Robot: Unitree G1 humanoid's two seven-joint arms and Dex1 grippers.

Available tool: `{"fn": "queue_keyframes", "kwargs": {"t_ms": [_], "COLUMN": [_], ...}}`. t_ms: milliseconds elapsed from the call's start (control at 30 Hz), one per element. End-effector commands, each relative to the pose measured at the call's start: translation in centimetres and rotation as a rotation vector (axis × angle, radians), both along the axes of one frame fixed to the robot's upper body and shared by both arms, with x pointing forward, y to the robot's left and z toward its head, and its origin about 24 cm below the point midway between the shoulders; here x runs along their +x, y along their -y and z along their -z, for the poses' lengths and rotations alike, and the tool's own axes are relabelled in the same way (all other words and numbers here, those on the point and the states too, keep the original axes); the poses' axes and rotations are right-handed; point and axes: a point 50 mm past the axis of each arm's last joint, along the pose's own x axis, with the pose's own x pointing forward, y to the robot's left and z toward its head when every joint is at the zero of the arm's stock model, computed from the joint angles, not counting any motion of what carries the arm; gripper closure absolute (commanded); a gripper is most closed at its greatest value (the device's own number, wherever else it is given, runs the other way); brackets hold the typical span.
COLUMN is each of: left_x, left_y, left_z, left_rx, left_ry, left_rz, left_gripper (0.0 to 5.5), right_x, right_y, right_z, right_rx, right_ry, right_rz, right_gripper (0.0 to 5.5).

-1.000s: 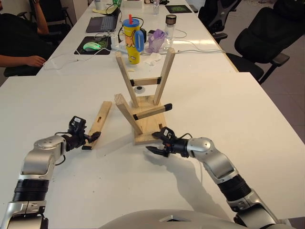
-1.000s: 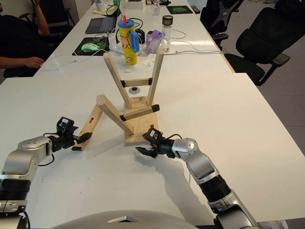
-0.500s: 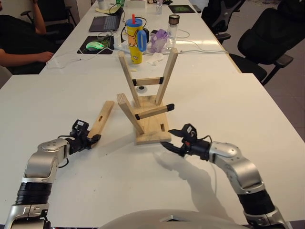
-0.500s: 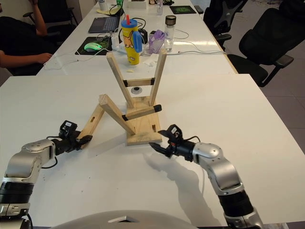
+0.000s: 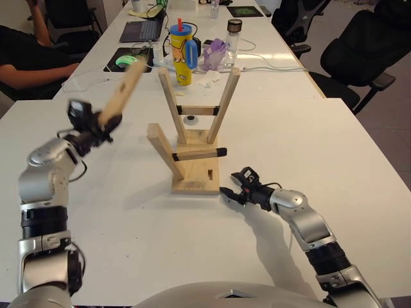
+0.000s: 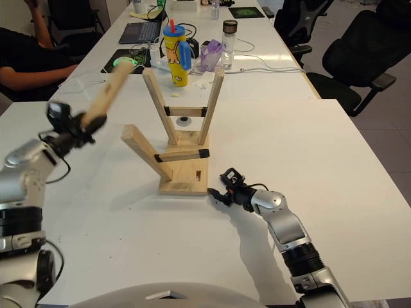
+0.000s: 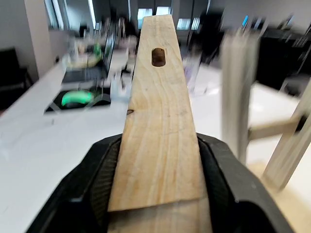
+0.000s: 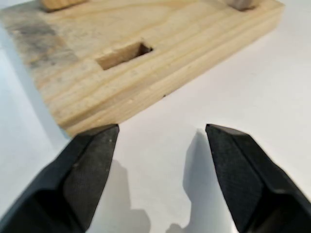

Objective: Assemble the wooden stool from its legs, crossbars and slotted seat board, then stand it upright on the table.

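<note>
Right gripper (image 5: 228, 194) hovers spread, low over the table (image 5: 128, 218), tips just beside the near corner of the seat board (image 5: 198, 184), which lies flat, legs (image 5: 172, 106) sticking up. Farther left, I see my left gripper (image 5: 101, 122) pinching a loose leg (image 5: 123, 90), raised in the air.

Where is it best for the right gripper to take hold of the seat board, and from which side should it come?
Probably the bare near edge of the seat board, beside the empty slot, approached low from the robot's side. The board lies flat with legs crowding its far and left parts, and the right gripper is close to that edge's right end, jaws open.
</note>
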Motion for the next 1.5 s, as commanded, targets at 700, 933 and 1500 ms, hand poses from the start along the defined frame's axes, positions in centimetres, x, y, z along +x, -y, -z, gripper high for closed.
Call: {"fn": "queue_keyframes", "kwargs": {"t_ms": [700,933,1500], "left_x": [-8.5,-9.1,-9.4], "left_y": [13.0,12.9,13.2], "left_z": [1.8,3.7,4.7], "left_rx": [-0.453,-0.423,-0.321], "left_ry": [-0.451,-0.539,-0.537], "left_rz": [1.169,1.227,1.202], "left_gripper": [3.45,3.45,3.45], "right_x": [-3.4,-3.5,-3.4], "right_y": [8.9,8.4,7.6], "right_z": [-15.9,-17.5,-16.6], "right_rx": [0.959,1.157,1.129], "right_ry": [-0.188,-0.208,-0.324], "right_rz": [-0.303,-0.33,-0.308], "right_gripper": [0.98,0.97,3.05]}}
